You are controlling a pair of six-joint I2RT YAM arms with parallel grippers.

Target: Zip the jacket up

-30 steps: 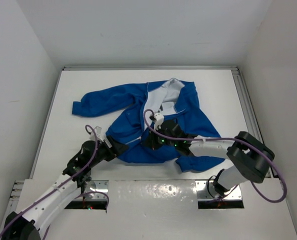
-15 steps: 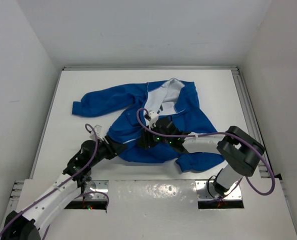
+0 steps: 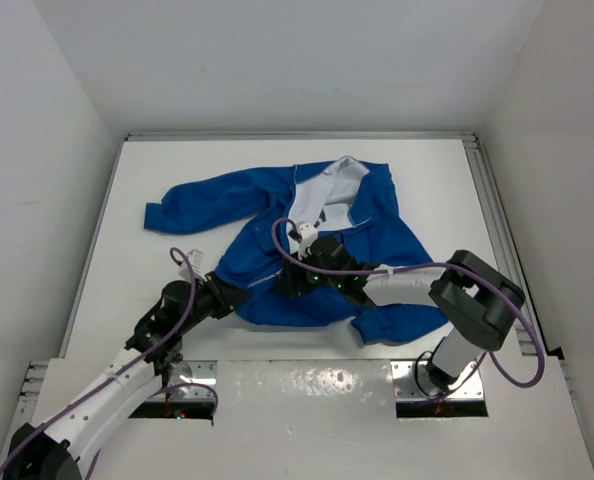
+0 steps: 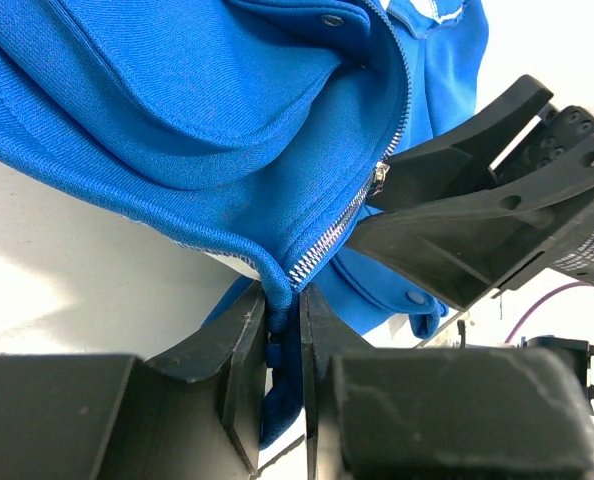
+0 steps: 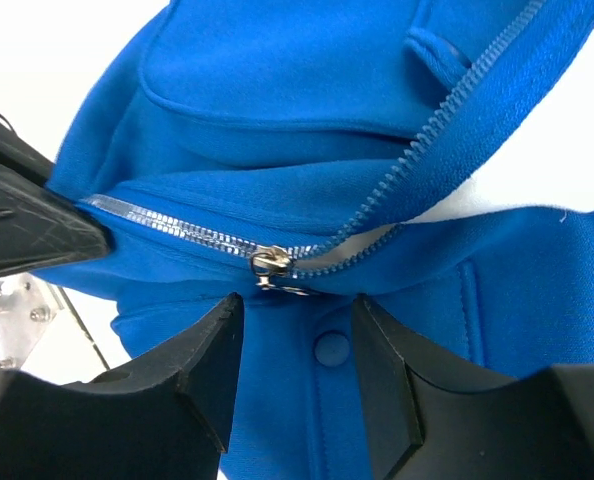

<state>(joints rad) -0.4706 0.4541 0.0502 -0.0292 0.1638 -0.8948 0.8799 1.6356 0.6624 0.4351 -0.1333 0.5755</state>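
The bright blue jacket (image 3: 392, 235) lies spread on the white table (image 3: 127, 250), its collar and white lining toward the far side. My left gripper (image 4: 285, 330) is shut on the jacket's bottom hem (image 4: 277, 290), right at the lower end of the silver zipper (image 4: 322, 245). The zipper slider (image 5: 272, 262) sits a short way up the teeth, which are joined below it and split apart above. My right gripper (image 5: 295, 320) stands open just below the slider, one finger on each side, holding nothing. From above, both grippers meet at the jacket's lower front (image 3: 277, 285).
White walls close in the table on the left, back and right. A metal rail (image 3: 497, 230) runs along the right edge. Two mounting plates (image 3: 442, 385) sit at the near edge by the arm bases. The jacket's left sleeve (image 3: 207, 200) stretches toward the table's left.
My left gripper has closed onto the hem at the zipper's bottom end. My right gripper has opened from shut and its arm has shifted slightly left.
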